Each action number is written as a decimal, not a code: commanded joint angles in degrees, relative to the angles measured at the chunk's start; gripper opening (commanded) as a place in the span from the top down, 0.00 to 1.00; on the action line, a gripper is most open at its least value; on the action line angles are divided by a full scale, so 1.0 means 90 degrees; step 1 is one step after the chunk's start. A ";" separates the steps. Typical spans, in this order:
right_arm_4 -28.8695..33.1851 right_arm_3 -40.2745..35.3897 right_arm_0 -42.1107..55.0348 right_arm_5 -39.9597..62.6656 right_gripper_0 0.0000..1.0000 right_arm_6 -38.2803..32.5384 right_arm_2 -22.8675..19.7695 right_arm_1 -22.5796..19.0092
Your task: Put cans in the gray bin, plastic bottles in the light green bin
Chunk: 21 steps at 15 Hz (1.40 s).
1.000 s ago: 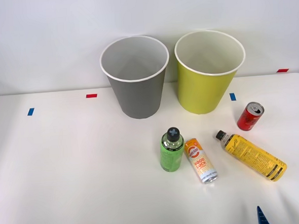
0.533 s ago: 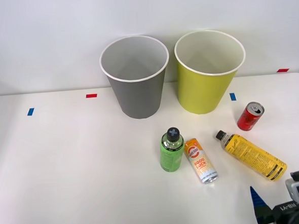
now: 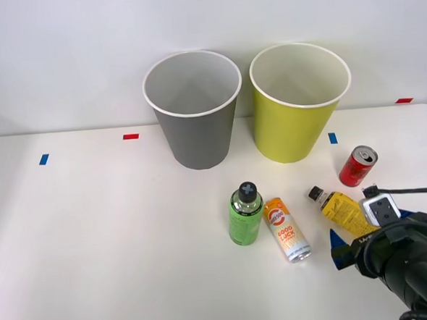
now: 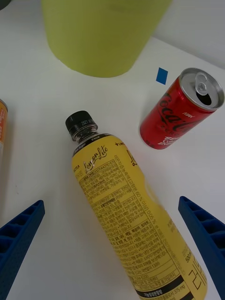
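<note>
The gray bin [image 3: 194, 114] and the light green bin [image 3: 297, 108] stand side by side at the back of the table. In front lie a yellow plastic bottle [image 3: 338, 204] [image 4: 126, 197] with a black cap and a slim orange-white can [image 3: 286, 229]; a stubby red can [image 3: 357, 166] [image 4: 176, 117] stands upright. A short green bottle [image 3: 245, 214] stands upright. My right gripper [image 3: 355, 231] [image 4: 111, 202] hangs open over the yellow bottle, one blue finger [image 4: 18, 239] on each side of its body and clear of it. The arm hides the bottle's lower half in the front view.
Small blue tape marks [image 3: 44, 159] and red tape marks [image 3: 130, 137] dot the white table [image 3: 95, 232]. A wall rises right behind the bins. The red can stands close beside the yellow bottle, near the table's right edge.
My right arm has come in from the lower right and moved forward over the yellow bottle, now covering its lower half. The bottles, cans and bins have not moved.
</note>
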 commanded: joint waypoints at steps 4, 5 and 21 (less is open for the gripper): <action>-0.1192 0.0080 -0.1614 0.1684 0.00 -0.0125 0.0513 -0.0565; -0.1465 0.0207 -0.1838 0.1772 0.00 -0.0115 0.0513 -0.0584; -0.4990 0.2473 -0.4973 0.2690 0.00 0.0217 0.1353 -0.1141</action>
